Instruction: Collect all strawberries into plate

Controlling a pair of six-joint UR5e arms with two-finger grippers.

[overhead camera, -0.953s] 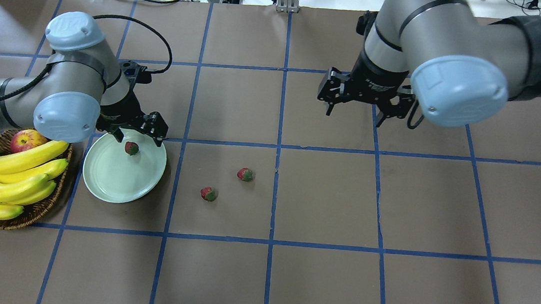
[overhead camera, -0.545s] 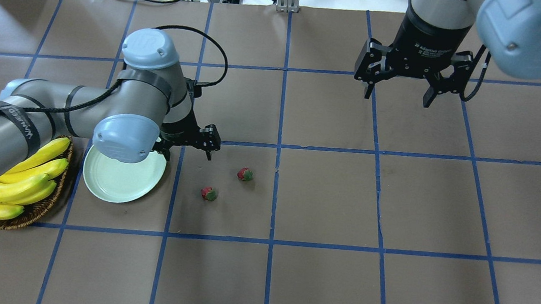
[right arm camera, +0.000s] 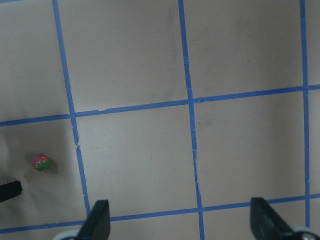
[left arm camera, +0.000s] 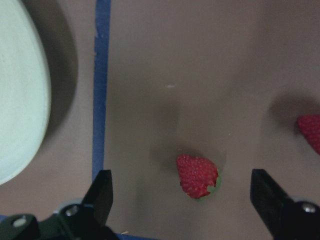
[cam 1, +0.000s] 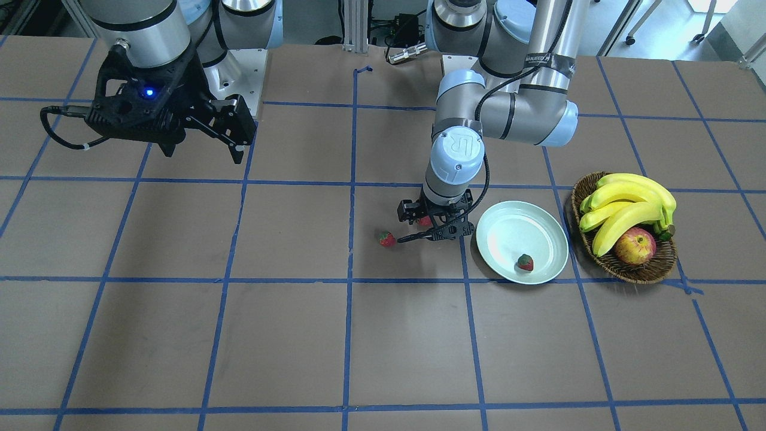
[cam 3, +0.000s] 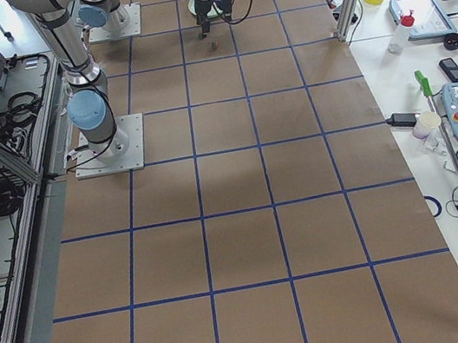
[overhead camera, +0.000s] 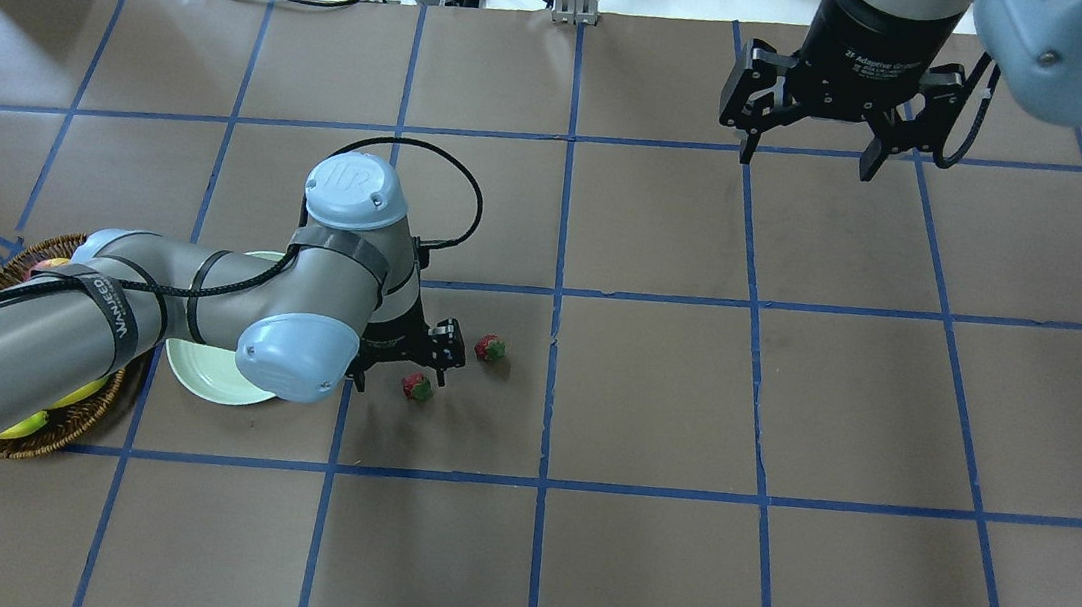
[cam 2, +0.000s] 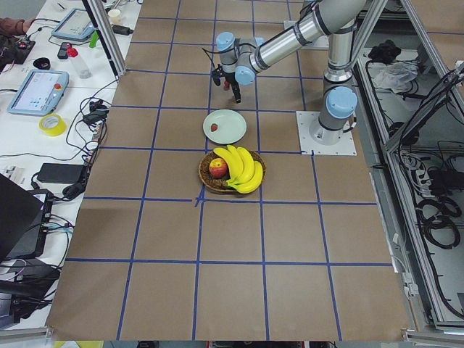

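Hanging low over the brown paper-covered table [overhead camera: 651, 406], the left gripper [left arm camera: 181, 180] has its jaws spread wide. Its wrist camera shows a small red strawberry with a green cap [left arm camera: 197, 176] lying on the table between the fingertips [left arm camera: 103, 190], touched by neither. A second strawberry [left arm camera: 311, 131] lies near it on the table, cut off by that view's right edge.

From overhead, the left arm covers most of the round, pale mint plate [overhead camera: 211, 381]. Only the front-facing and left side views show the third strawberry [cam 1: 525, 262] lying inside the plate. They also show the red-yellow apple [cam 1: 634, 246] beside the yellow bananas [cam 1: 628, 200] in the brown wicker basket [cam 1: 625, 274].

The right gripper [overhead camera: 808, 159] hangs with its jaws apart and empty over the far side of the table, well apart from the fruit.

Earlier the left gripper was at the plate's rim. It has since moved across the blue tape line to the nearer strawberry. The right gripper has drawn slightly farther back.
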